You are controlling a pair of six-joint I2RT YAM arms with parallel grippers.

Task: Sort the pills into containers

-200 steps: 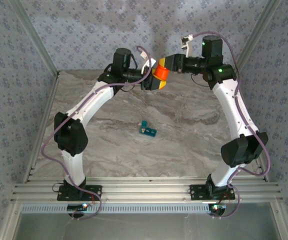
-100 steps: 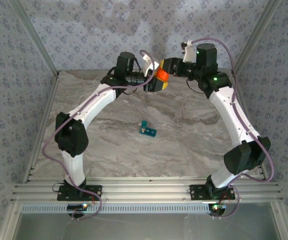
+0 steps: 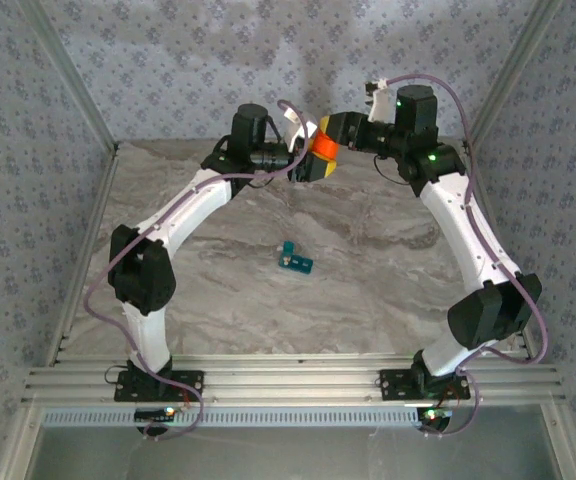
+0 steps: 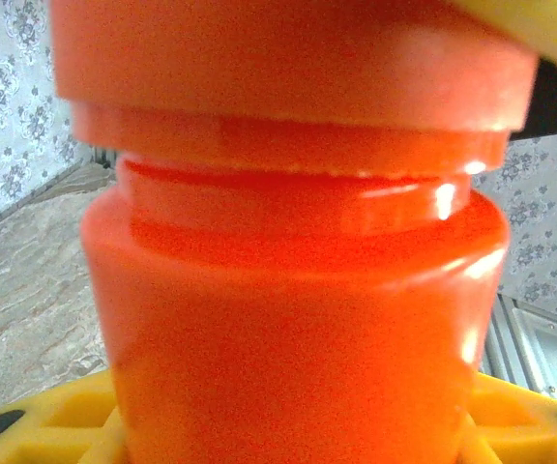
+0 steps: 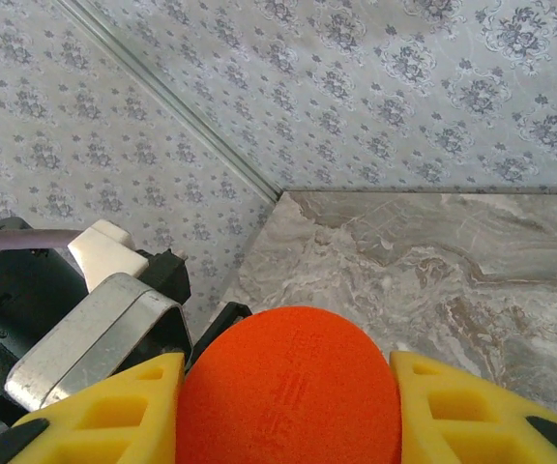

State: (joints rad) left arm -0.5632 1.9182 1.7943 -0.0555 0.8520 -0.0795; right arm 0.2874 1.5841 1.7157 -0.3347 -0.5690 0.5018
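— Why do both arms meet up there?
— The left gripper [image 3: 313,162] is clamped around the body of the orange cylindrical plastic bottle [image 3: 320,149], its yellow fingers [image 4: 66,411] hugging the lower wall. The right gripper [image 3: 332,134] is closed tight on the round orange cap [image 5: 288,387]. One steadies and the other twists (that is the likely plan, at least), since no pills can be sorted until the cap is off.
— And the containers?
— The small teal plastic rectangular pill box [image 3: 295,261] lies on the grey marbled tabletop [image 3: 398,280], well below both grippers and nearer the arm bases, with nothing touching it.
— Any label to read?
— None on the bottle wall. The cap top bears faint embossed marks, too shallow to make out.
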